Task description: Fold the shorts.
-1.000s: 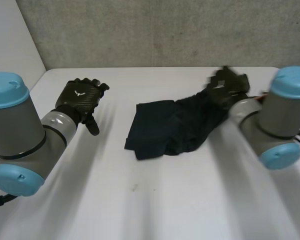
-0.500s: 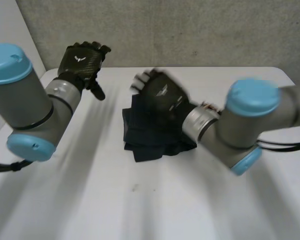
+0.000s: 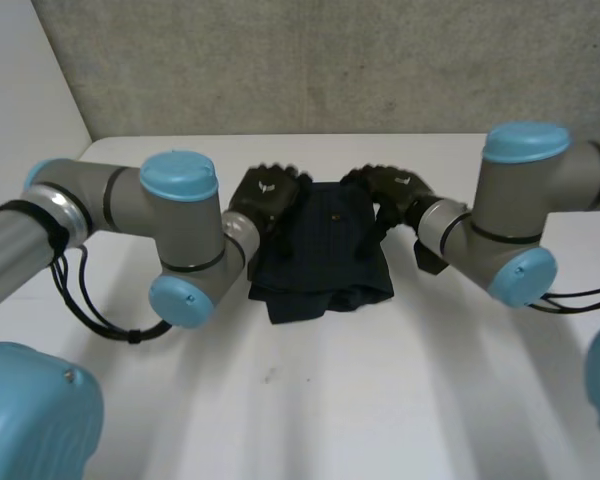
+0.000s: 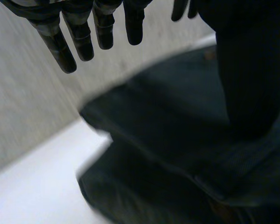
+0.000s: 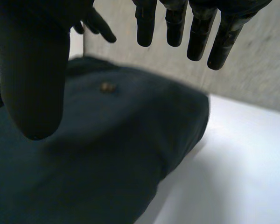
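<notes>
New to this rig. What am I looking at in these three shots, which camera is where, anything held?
It is a robot with two grey arms, each ending in a black robot hand with fingers and a thumb. The wide shot comes from a camera between and behind the arms, looking down at the white table. There the left robot hand and the right robot hand sit at either side of dark shorts, folded in a rough stack. The other two shots come from a camera on each wrist, looking along the palm, with the fingers coming in over the cloth. In both the fingers are straight, so both robot hands are open. Nothing is held.
</notes>
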Robot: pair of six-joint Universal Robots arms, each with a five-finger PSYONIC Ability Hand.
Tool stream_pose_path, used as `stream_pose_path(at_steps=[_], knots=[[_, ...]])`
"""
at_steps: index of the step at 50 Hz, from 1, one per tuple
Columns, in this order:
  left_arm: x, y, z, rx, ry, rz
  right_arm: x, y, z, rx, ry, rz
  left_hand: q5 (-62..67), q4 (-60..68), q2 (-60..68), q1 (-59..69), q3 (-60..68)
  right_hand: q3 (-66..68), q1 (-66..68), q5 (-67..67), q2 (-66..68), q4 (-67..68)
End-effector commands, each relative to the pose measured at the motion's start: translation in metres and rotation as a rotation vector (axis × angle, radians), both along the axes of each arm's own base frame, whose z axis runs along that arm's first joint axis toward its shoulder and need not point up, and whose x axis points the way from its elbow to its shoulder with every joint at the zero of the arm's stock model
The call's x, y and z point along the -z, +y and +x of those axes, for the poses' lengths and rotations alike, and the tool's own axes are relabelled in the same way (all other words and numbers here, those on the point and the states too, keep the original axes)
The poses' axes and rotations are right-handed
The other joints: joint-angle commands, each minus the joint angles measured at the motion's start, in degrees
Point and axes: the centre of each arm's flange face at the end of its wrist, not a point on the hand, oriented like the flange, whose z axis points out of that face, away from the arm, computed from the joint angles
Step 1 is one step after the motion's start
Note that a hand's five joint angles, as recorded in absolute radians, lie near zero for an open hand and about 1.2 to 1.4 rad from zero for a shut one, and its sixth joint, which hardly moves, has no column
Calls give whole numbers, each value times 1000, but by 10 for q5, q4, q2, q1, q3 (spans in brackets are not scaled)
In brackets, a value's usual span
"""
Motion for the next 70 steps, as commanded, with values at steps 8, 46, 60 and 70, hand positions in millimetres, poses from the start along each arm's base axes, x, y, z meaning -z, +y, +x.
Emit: stream_pose_path(at_steps=[8,46,60,70], knots=[[28,-9,32,-178,-156,117,55,5,3,-15,287,6,-4,5,8,12,1,-21,-15,-34,-24,-33],[-215,121,152,-337,176,-72,-201,117,-125,490,67,-416,-26,-17,-14,-10,-21,-21,-15,-34,-24,-33],[-227,115,150,-338,201,-107,-202,117,-124,484,69,-425,-26,-18,-14,-11,-21,-21,-15,-34,-24,-33],[-225,110,148,-338,212,-124,-196,117,-121,471,76,-410,-26,-18,-14,-11,-21,-21,-15,-34,-24,-33]])
